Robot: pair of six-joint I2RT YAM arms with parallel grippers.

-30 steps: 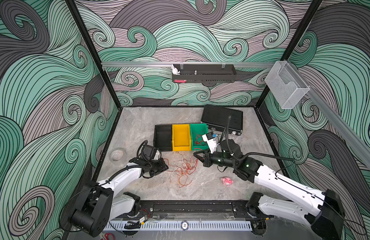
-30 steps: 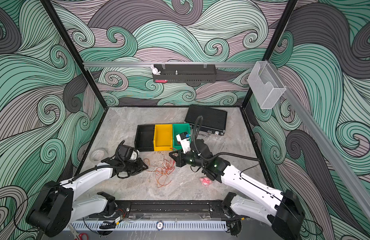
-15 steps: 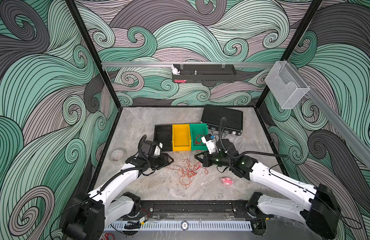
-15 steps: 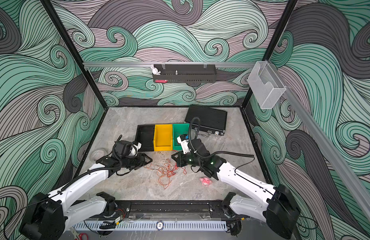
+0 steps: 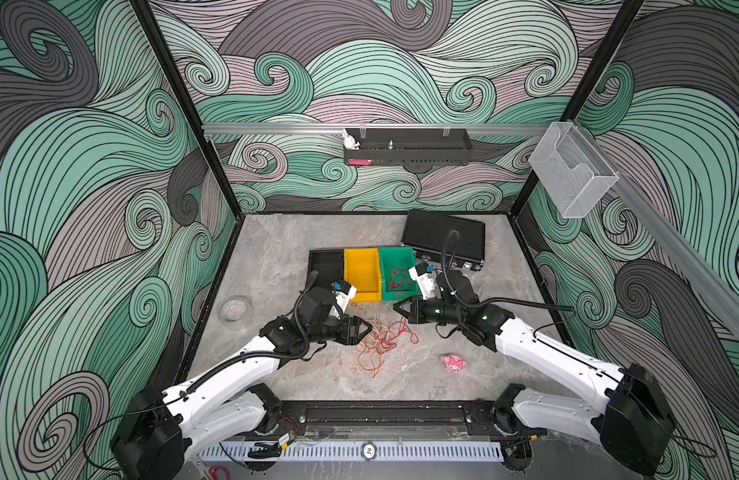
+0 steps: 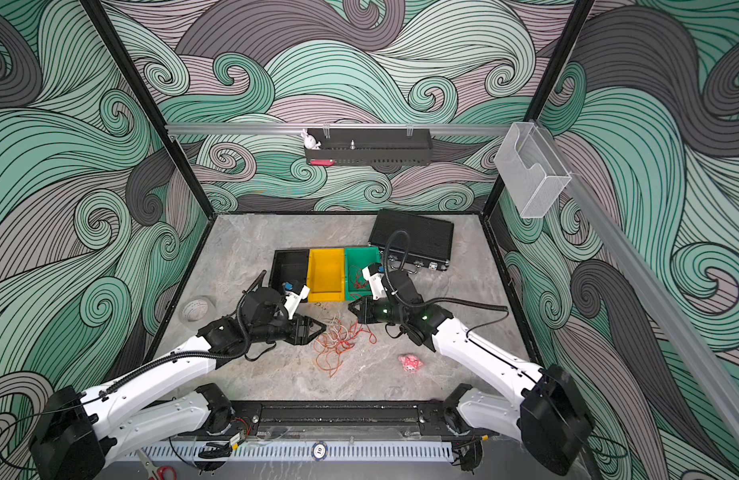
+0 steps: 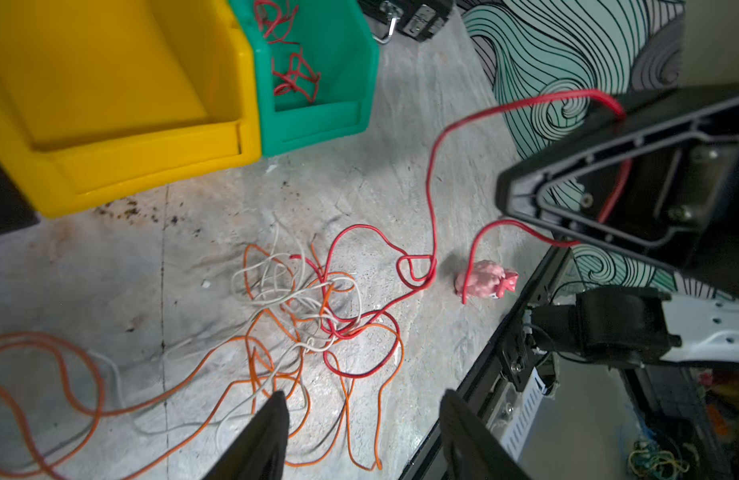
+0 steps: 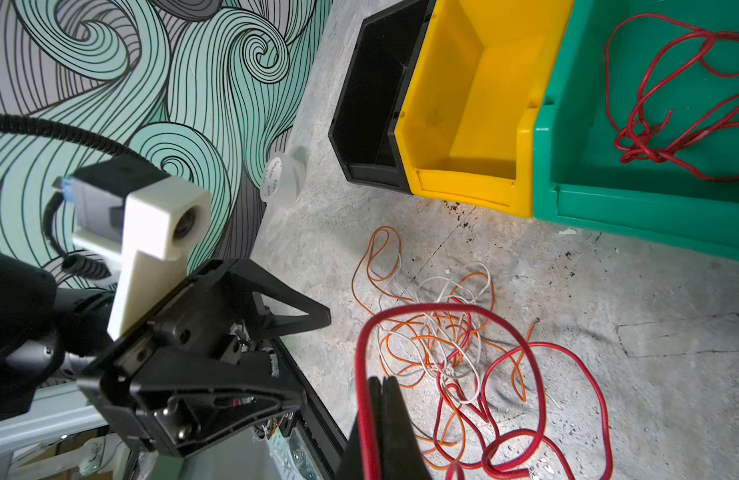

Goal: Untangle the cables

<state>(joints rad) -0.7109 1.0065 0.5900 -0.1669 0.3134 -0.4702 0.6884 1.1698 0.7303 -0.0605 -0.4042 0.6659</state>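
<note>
As seen in both top views, grey marbled stone-look worktop (image 5: 276, 249) across the lower middle of the frame. Reaching in from the lower corners, white-and-black left arm (image 5: 235, 371) and white-and-black right arm (image 5: 546, 357), both angled toward centre. At upper right of the worktop, flat black ribbed case (image 5: 442, 237). Just left of it, three open plastic bins touching in a row: black bin (image 5: 326, 262), yellow bin (image 5: 361, 270), green bin (image 5: 397, 250), the green one holding a small bundle of red wire (image 5: 397, 280).

Below the bins, at frame centre between the two arms' tips, loose tangle of thin red, orange and white cables (image 5: 380, 340), lying on the worktop in overlapping loops. In the left wrist view, orange and white strands knotted at centre frame, orange loops trailing to the lower left.

Black left fingers (image 7: 268, 432) apart, at the bottom edge of that view, right at the tangle's edge, with one orange strand passing beside a tip. Black right fingers (image 8: 386, 415) pressed together, clamped on a thin red cable (image 8: 434, 307) held up in an arch over the heap, its length running down into the tangle.

Near the worktop's left edge, clear roll of tape (image 5: 235, 309), well apart from the cables. Lower right of the tangle, small pink plush toy (image 5: 453, 362), near it.
</note>
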